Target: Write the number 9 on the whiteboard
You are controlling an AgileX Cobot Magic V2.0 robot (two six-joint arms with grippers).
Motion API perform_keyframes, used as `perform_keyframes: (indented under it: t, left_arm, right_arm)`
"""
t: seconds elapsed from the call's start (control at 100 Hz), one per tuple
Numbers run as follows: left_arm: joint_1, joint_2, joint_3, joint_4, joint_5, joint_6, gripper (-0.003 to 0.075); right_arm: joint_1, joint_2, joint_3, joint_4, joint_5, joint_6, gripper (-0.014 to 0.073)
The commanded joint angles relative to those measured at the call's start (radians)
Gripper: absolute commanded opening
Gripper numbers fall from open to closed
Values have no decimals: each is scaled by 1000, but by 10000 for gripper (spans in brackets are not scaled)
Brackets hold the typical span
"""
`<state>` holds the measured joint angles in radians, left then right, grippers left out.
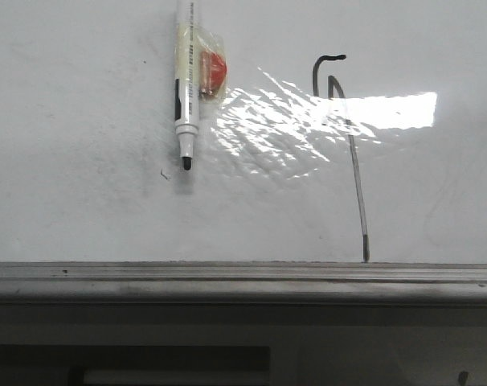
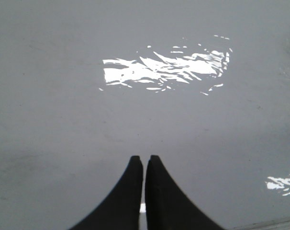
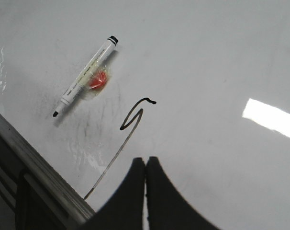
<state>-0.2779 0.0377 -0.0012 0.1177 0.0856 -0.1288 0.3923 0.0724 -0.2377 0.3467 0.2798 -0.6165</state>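
Observation:
The whiteboard (image 1: 83, 121) is glossy white with glare and a grey metal rail (image 1: 227, 277) along its near edge. The number 9 (image 1: 352, 153) is drawn on it as a thin dark line, a small hooked open loop over a long curved tail reaching the rail; it also shows in the right wrist view (image 3: 130, 122). A white marker (image 1: 186, 80), uncapped with its black tip toward the rail, lies on the board; it also shows in the right wrist view (image 3: 83, 79). My left gripper (image 2: 144, 159) is shut and empty over bare board. My right gripper (image 3: 146, 160) is shut and empty, just beside the 9's tail.
A clear packet with something red (image 1: 210, 71) lies against the marker. A tiny dark scratch mark (image 1: 164, 172) sits left of the marker tip. Below the rail is a dark drop-off (image 1: 227, 346). Bright glare (image 1: 308, 121) covers the board's middle.

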Motion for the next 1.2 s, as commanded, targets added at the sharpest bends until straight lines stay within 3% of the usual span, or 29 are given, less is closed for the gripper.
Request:
perform_keyframes:
  t: [0.0, 0.21, 1.19]
  left_arm:
    - [4, -11, 21, 1, -23, -11, -20]
    - [4, -70, 21, 1, 103, -11, -20]
    - [8, -70, 21, 1, 105, -11, -20]
  right_arm:
    - [-6, 9, -26, 8, -82, -1, -61]
    - [-6, 9, -26, 8, -82, -1, -61]
    - [-6, 9, -23, 8, -72, -1, -61]
